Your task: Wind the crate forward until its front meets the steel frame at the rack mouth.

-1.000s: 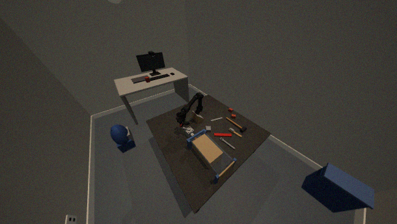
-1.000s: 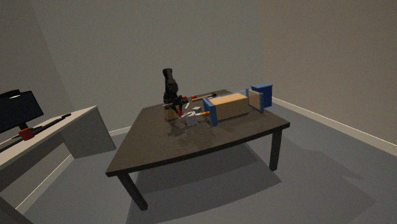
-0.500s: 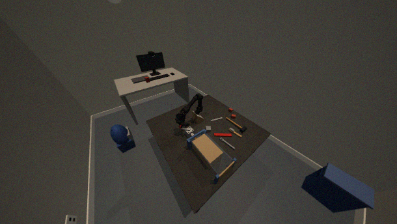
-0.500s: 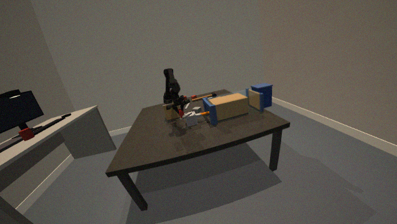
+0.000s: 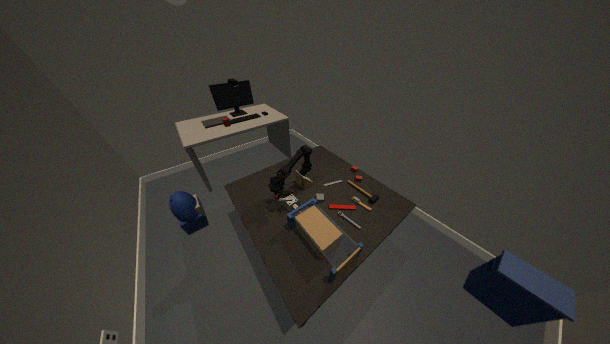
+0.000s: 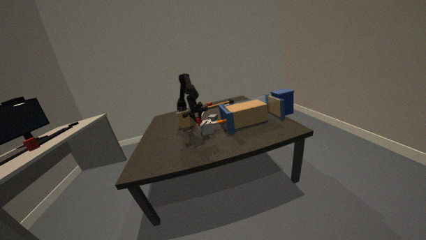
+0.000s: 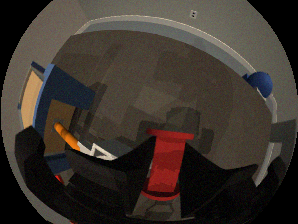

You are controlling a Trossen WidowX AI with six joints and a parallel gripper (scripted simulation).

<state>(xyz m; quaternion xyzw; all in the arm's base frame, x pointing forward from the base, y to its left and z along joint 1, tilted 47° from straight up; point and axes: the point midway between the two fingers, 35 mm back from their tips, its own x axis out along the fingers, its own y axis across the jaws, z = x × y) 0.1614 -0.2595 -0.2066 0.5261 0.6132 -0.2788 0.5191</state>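
One black claw (image 5: 276,197) (image 6: 198,120) (image 7: 166,141) grips the winch handle's red grip (image 5: 277,196) (image 6: 198,121) (image 7: 168,162) beside the steel-fronted rack; the crate (image 5: 318,228) (image 6: 248,113) inside looks rigid, so that knob seems the right hold, turned gently.

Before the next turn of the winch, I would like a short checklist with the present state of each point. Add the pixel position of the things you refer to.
1. Gripper (image 5: 276,195) (image 6: 198,121) (image 7: 166,141) closed on the red grip (image 5: 277,196) (image 6: 199,122) (image 7: 168,170): ok.
2. Orange strap (image 6: 221,121) (image 7: 67,136) reaching from the winch (image 5: 293,200) (image 6: 208,130) towards the crate (image 5: 319,227) (image 6: 247,114) (image 7: 31,95): ok.
3. Crate sitting flat: ok, as far as visible.
4. Key fully down the hole: cannot tell.
5. Crate touching the blue frame (image 5: 302,208) (image 6: 232,125) (image 7: 70,87): cannot tell.
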